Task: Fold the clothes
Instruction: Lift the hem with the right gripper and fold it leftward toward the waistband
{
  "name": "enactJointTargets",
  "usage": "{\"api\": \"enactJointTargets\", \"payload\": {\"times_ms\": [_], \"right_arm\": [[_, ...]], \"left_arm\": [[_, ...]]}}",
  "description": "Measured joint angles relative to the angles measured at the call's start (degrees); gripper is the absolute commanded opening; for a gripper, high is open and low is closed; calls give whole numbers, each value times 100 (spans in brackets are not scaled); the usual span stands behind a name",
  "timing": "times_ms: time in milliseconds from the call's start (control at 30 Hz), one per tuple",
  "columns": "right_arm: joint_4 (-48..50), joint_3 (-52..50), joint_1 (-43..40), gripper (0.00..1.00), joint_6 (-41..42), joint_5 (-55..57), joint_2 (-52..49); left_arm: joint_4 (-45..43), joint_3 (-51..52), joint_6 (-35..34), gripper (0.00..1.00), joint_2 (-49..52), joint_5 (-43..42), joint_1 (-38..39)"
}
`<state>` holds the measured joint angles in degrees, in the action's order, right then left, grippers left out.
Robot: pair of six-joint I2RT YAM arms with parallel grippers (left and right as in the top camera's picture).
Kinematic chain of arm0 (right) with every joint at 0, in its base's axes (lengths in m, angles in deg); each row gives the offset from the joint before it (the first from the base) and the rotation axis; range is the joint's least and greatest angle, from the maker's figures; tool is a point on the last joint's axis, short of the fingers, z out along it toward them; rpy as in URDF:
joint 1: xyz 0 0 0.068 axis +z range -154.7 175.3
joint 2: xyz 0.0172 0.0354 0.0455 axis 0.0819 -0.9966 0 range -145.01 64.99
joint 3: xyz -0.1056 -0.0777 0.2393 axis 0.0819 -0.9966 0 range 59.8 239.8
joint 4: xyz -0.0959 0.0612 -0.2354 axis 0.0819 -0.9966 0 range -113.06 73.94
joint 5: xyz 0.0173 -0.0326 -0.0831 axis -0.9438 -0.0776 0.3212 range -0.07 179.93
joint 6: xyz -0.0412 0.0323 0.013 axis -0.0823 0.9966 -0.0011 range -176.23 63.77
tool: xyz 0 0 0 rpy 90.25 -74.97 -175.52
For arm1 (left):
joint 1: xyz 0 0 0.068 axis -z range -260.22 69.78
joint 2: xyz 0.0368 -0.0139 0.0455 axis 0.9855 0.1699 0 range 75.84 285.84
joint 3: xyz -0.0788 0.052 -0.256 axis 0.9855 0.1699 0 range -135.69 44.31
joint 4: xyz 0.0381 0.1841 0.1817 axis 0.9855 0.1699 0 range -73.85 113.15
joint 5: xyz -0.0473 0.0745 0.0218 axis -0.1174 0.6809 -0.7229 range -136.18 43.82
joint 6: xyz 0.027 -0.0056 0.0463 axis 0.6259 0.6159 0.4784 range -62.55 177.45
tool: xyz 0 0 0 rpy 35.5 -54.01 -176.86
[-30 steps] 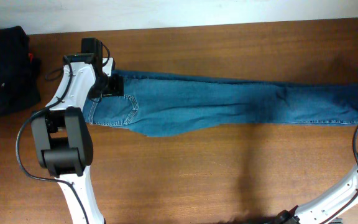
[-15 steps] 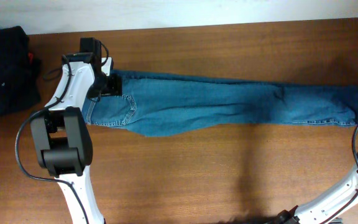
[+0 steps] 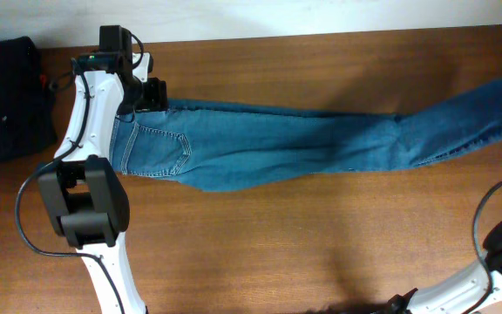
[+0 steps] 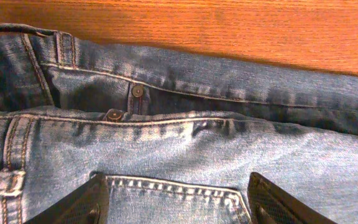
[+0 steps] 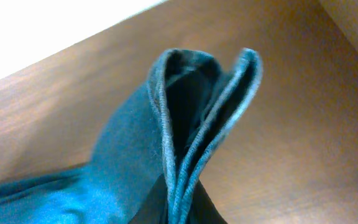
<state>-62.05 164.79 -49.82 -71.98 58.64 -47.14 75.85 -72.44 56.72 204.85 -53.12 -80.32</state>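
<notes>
1. The jeans (image 3: 277, 144) lie stretched long across the table (image 3: 321, 253); waist end over at 9 o'clock, legs running out toward 3 o'clock; past the knee they kink up toward 2 o'clock.
2. The left gripper (image 4: 178, 204) sits over the waist end, roughly 10 o'clock in the overhead; its fingers (image 4: 79, 205) are spread wide apart, one on either side of the back pocket (image 4: 166, 208), grasping nothing; can't tell if the tips actually touch the denim.
3. In the left wrist view you get the waistband seam and two metal rivets (image 4: 112, 114) toward 12 o'clock of the pocket; bare wood runs along the top.
4. The right gripper (image 5: 179, 202) is clenched on the leg hems (image 5: 197, 106); both cuffs stick up together out of the jaws, up off the wood.
5. A black garment pile (image 3: 3, 96) sits in the 10 o'clock corner; apart from the jeans.
</notes>
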Motion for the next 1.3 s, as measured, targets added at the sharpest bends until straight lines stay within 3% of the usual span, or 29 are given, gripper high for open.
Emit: {"api": "enactJointTargets", "payload": {"times_ms": [300, 700, 1000, 1300], "right_arm": [[-1045, 68, 1775, 4, -844, -68, 164], [-2015, 66, 4317, 4, -1045, 610, 162], [-2173, -232, 5182, 4, -1104, 1185, 162], [-1091, -1552, 5495, 4, -1027, 1217, 162]], "left_arm": [[101, -103, 0, 72, 2, -15, 0], [92, -107, 0, 73, 2, -17, -22], [94, -107, 0, 76, 2, -15, -76], [142, -109, 0, 76, 2, -15, -85]]}}
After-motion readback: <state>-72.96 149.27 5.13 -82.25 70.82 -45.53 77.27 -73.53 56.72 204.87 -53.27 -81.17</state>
